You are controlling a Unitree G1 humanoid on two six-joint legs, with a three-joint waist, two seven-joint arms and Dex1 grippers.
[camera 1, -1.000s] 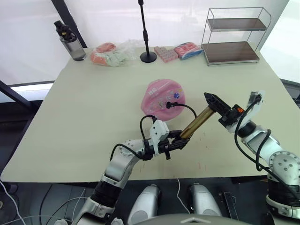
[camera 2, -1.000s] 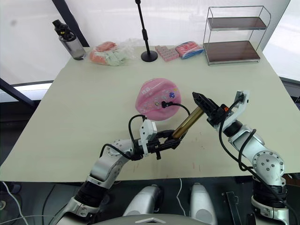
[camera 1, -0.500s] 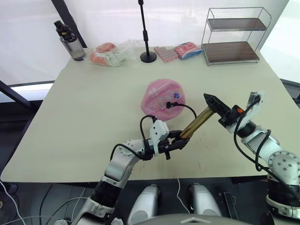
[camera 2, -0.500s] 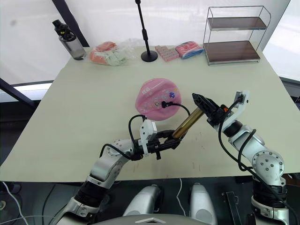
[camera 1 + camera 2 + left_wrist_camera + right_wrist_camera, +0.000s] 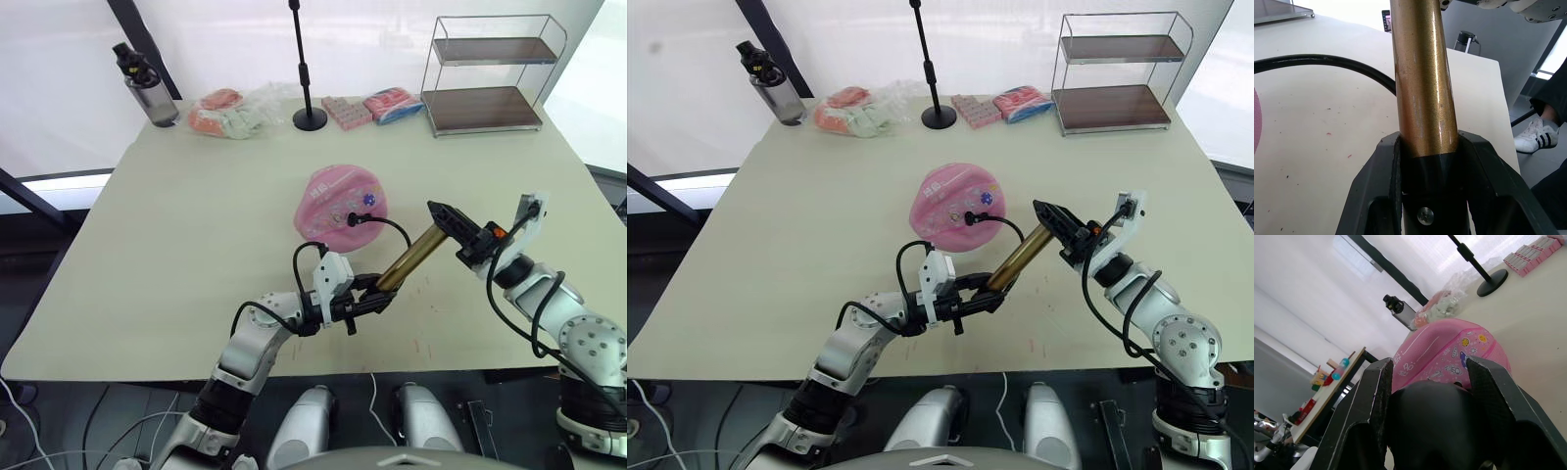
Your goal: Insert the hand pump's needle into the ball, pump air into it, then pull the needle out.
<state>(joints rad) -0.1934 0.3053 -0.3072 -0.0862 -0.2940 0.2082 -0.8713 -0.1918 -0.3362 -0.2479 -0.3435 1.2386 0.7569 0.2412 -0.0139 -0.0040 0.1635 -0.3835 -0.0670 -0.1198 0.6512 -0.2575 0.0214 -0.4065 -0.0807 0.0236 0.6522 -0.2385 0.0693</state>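
From the head camera I see my left gripper (image 5: 377, 297) clamped on the lower black cap of the hand pump (image 5: 409, 258), which slants up and away toward my right gripper (image 5: 453, 226), closed around the black handle at the top. Beyond both grippers, the pink ball (image 5: 342, 203) lies on the table (image 5: 196, 225), and the black hose (image 5: 384, 223) curves from the pump to its near face.

Along my left wrist, both fingers (image 5: 1376, 181) press the pump's cap (image 5: 1432, 188).

Along my right wrist, the fingers (image 5: 1369, 404) grip the rounded handle (image 5: 1442, 426), the ball (image 5: 1449, 357) just past it.
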